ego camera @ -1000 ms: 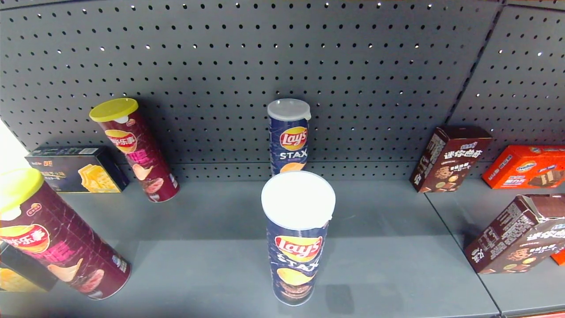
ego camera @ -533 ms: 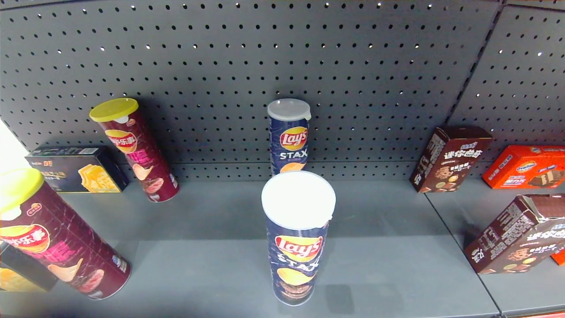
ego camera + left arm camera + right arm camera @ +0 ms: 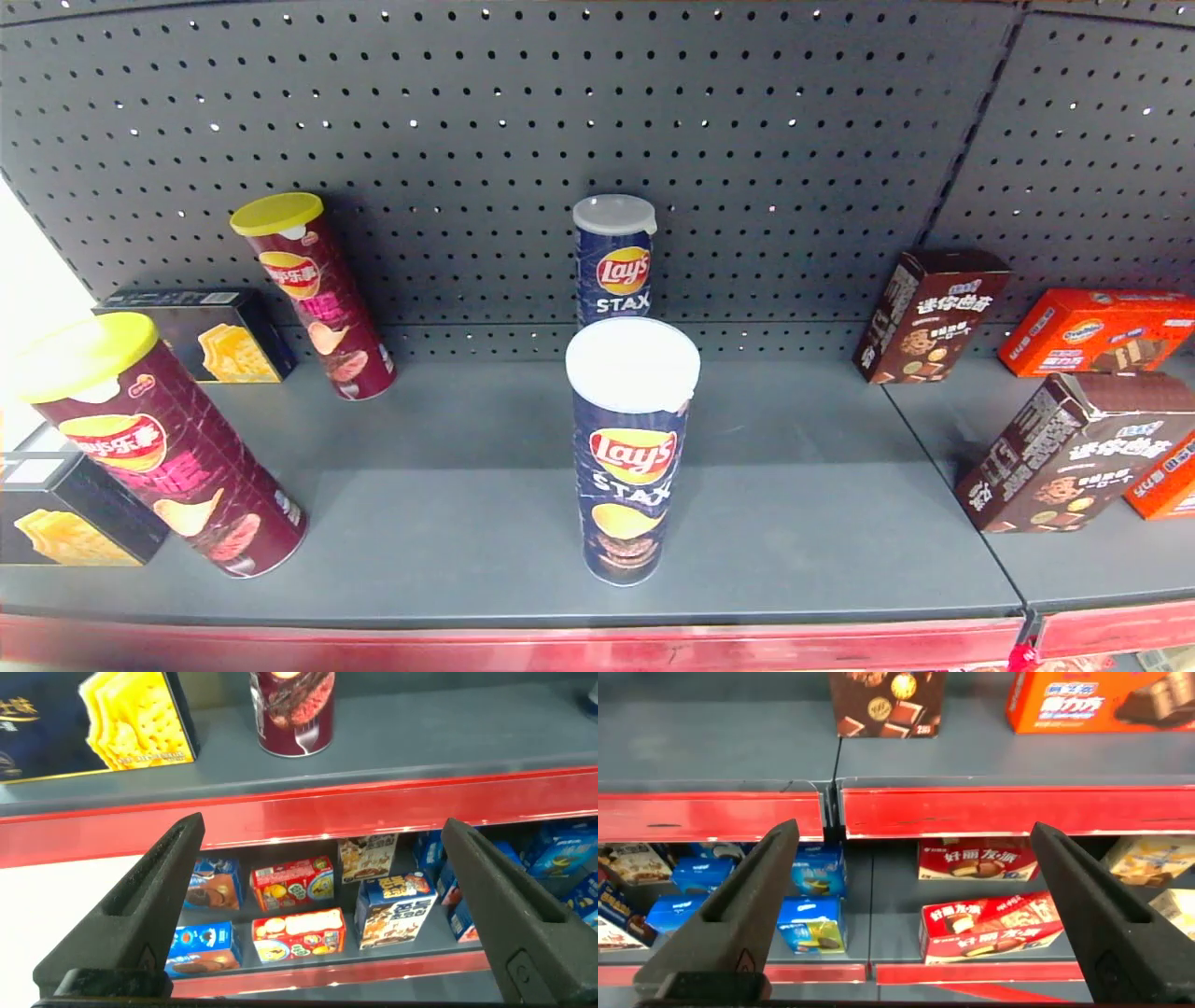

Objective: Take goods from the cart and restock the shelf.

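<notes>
On the grey shelf (image 3: 803, 495) a navy chip can (image 3: 630, 448) stands upright at the front middle, with a second navy can (image 3: 613, 257) behind it by the pegboard. Two maroon cans with yellow lids stand at the left, one at the front (image 3: 159, 448) and one at the back (image 3: 313, 294). My left gripper (image 3: 322, 826) is open and holds nothing, below the shelf's red front edge (image 3: 392, 812) near the front maroon can (image 3: 294, 714). My right gripper (image 3: 913, 829) is open and holds nothing, in front of the red edge (image 3: 999, 807) under a brown cookie box (image 3: 887, 700).
Dark cracker boxes (image 3: 219, 336) lie at the left. Brown cookie boxes (image 3: 924, 313) and orange boxes (image 3: 1092, 331) fill the right section. A lower shelf holds several blue and red snack boxes (image 3: 294, 882). Bare shelf lies on both sides of the front navy can.
The whole head view has shifted: the camera has drawn back, and the shelf's red front edge has come into sight. The goods themselves have not moved.
</notes>
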Robot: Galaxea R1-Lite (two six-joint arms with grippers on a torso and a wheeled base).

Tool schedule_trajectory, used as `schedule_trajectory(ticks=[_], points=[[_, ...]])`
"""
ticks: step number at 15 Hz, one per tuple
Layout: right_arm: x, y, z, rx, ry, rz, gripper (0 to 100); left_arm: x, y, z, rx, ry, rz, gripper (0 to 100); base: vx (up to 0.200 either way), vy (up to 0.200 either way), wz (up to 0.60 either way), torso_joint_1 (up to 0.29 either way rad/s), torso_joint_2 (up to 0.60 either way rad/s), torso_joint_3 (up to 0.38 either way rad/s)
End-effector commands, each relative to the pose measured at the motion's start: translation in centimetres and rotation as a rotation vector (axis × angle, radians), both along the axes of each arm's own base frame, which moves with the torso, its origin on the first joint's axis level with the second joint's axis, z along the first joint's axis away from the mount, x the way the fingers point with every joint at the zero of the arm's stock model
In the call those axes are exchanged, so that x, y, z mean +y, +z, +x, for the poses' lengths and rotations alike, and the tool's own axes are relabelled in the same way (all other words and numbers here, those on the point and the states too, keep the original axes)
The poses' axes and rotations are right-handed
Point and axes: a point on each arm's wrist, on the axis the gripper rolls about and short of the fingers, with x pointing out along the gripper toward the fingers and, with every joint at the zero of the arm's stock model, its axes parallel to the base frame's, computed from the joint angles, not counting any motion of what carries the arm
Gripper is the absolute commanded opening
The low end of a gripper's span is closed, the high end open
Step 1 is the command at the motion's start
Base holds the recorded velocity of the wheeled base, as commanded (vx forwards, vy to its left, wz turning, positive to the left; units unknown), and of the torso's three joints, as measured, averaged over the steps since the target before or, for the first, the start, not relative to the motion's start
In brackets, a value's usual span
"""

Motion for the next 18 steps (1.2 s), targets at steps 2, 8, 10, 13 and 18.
schedule_trajectory(ticks=[2, 8, 10, 13, 18], points=[[0.0, 0.01, 0.01, 0.0, 0.0, 0.0, 100, 0.0, 0.0, 0.0, 0.0, -0.001, -0.002, 100, 0.0, 0.0, 0.0, 0.0, 0.0, 0.0], [0.0, 0.02, 0.01, -0.001, 0.0, 0.0, 100, 0.0, 0.0, 0.0, 0.0, 0.001, 0.0, 100, 0.0, 0.0, 0.2, 0.0, 0.0, 0.001], [0.0, 0.02, 0.01, -0.001, 0.0, 0.0, 100, 0.0, 0.0, 0.0, 0.0, 0.001, -0.002, 100, 0.0, 0.0, 0.0, 0.0, 0.0, 0.0], [0.0, 0.02, 0.01, -0.001, 0.0, 0.0, 100, 0.0, 0.0, 0.01, 0.001, 0.001, 0.0, 100, 0.0, 0.0, 0.0, 0.0, 0.0, 0.0], [0.0, 0.02, 0.01, -0.001, 0.0, 0.0, 100, 0.01, 0.0, 0.0, 0.0, 0.002, -0.005, 100, 0.0, 0.0, 0.0, 0.0, 0.0, 0.0]])
